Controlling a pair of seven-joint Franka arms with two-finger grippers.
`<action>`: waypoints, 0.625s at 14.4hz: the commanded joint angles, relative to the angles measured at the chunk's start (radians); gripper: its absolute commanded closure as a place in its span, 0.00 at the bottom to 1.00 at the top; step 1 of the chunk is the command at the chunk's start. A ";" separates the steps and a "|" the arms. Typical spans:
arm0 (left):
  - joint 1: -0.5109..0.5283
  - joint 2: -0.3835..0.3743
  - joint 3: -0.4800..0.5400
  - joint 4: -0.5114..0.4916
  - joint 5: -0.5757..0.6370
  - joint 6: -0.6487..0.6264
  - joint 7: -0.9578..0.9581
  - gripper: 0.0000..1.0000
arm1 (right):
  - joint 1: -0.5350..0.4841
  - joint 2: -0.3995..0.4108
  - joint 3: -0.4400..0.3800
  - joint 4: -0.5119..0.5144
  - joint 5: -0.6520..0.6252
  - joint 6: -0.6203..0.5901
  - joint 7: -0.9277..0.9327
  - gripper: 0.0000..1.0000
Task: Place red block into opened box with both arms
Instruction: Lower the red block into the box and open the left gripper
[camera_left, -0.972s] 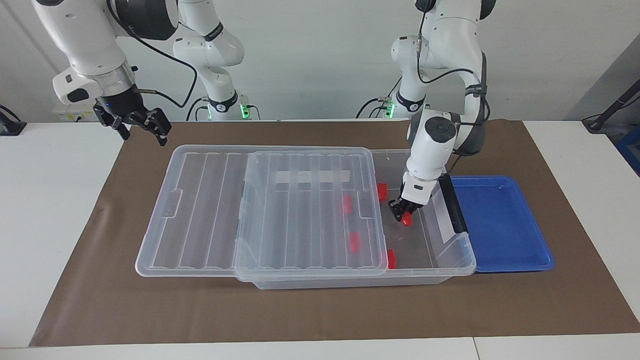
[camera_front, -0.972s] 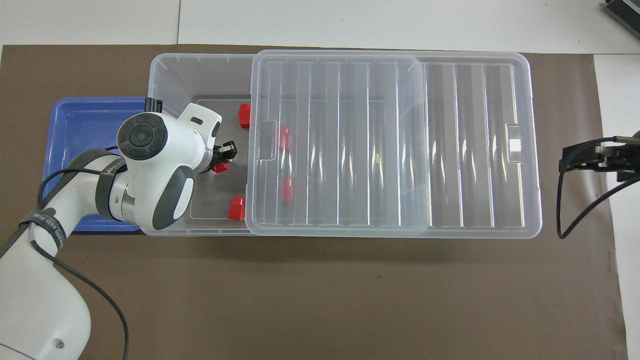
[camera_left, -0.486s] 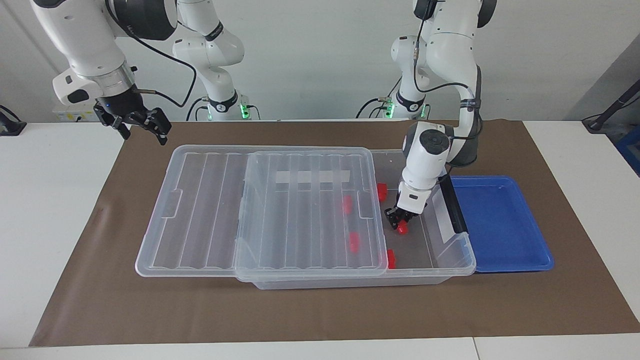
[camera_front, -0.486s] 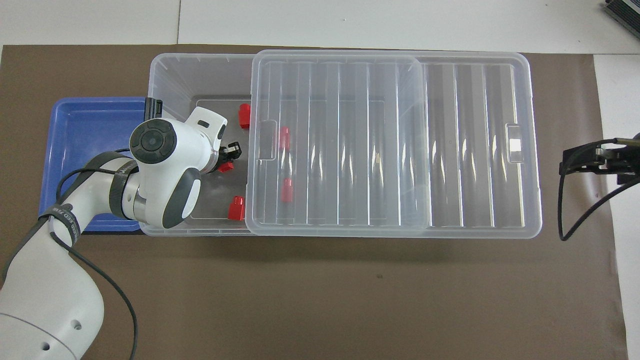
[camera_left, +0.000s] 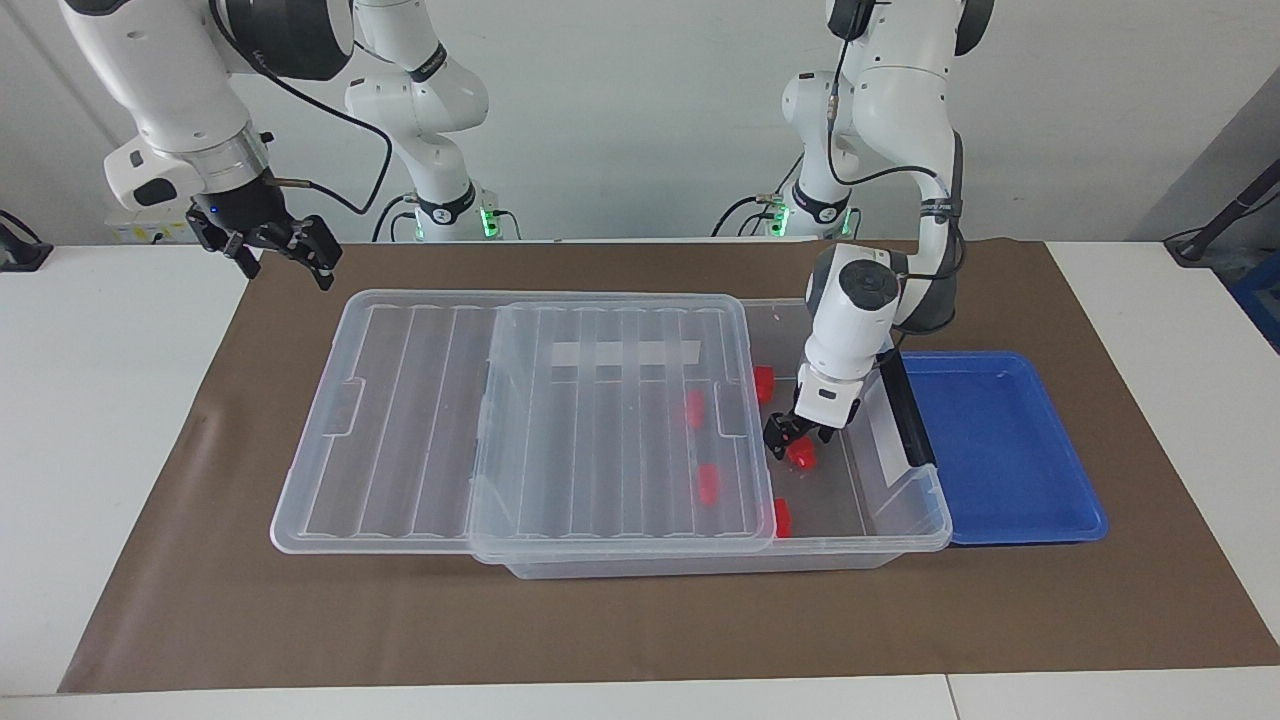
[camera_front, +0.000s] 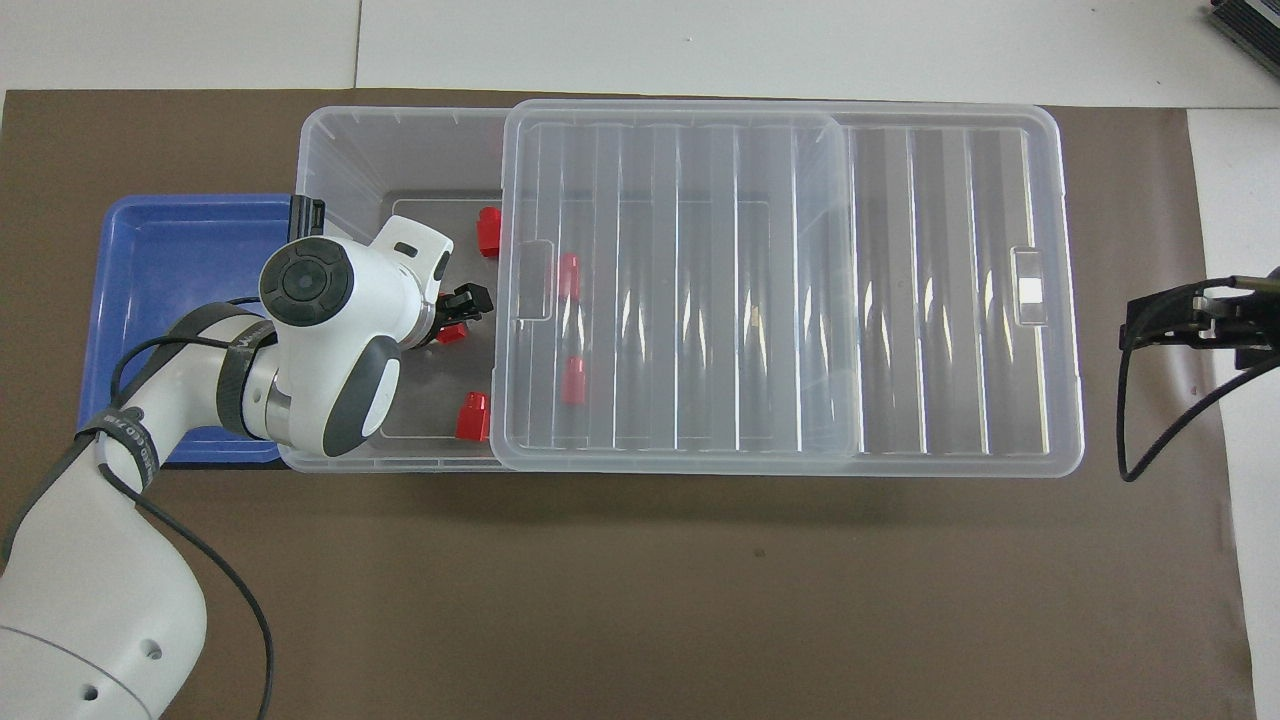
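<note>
Brown paper mat (camera_left: 640, 620) over a white table, white wall at the robots' end. Large shallow clear plastic box (camera_left: 930, 505) lay along the mat, its ribbed clear lid (camera_left: 600, 420) slid toward the right arm's end, so the end by the black bar handle (camera_left: 905, 410) stood uncovered. Shallow blue plastic tray (camera_left: 1000, 440) sat just beside that end, nothing in it. Left gripper (camera_left: 795, 440) was low inside the opening, jaws apparently apart; small red plastic block (camera_left: 801, 456) lay on the box floor at its fingertips. Four like blocks (camera_left: 764, 383) were inside already, two under the lid. Right gripper (camera_left: 280, 250) waited with jaws apart, over the mat's corner. Release looked done; best lift straight up, clear of lid edge and handle.
</note>
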 joint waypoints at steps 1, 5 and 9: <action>-0.013 -0.061 0.016 0.030 0.021 -0.126 -0.010 0.00 | 0.004 -0.023 -0.008 -0.021 0.014 -0.002 -0.025 0.00; -0.007 -0.158 0.016 0.063 0.021 -0.270 -0.047 0.00 | 0.005 -0.023 -0.008 -0.022 0.016 0.004 -0.026 0.00; 0.019 -0.189 0.016 0.201 0.021 -0.467 -0.069 0.00 | 0.008 -0.024 -0.007 -0.022 0.033 -0.003 -0.043 0.00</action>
